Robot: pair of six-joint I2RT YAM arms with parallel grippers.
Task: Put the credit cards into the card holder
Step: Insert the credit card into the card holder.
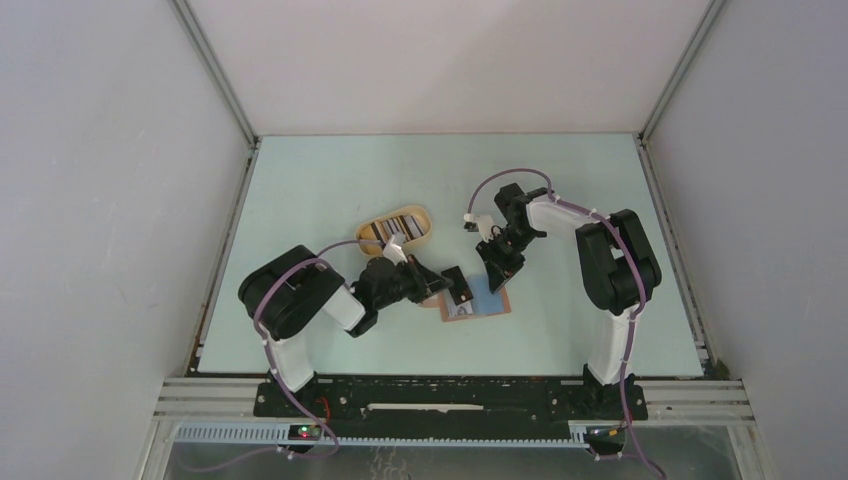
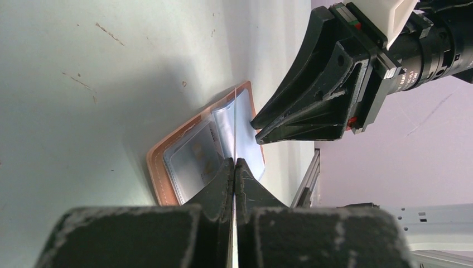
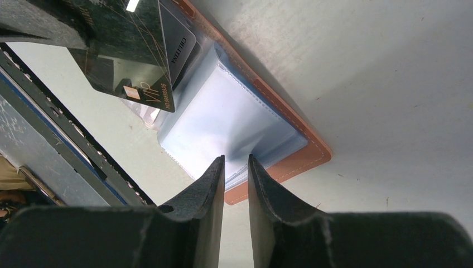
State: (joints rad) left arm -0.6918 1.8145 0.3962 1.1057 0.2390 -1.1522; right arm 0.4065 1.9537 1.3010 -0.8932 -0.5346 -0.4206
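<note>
The card holder (image 1: 482, 306) lies open on the table, brown leather edge (image 3: 312, 156) round clear plastic sleeves (image 3: 228, 117). A grey card (image 2: 195, 159) sits in one sleeve. My left gripper (image 1: 456, 286) is shut on a black VIP credit card (image 3: 131, 61) and holds it nearly flat over the holder; in the left wrist view the gripper (image 2: 235, 162) shows the card (image 2: 235, 120) as a thin line. My right gripper (image 1: 497, 272) stands with its tips at the loose sleeves; its jaws (image 3: 235, 159) have a narrow gap and a sleeve edge between them. It also shows in the left wrist view (image 2: 259, 124).
An oval tan tray (image 1: 420, 214) with several striped cards stands behind the left gripper. The table's metal front rail (image 3: 61, 139) runs some way from the holder. Enclosure walls stand on three sides.
</note>
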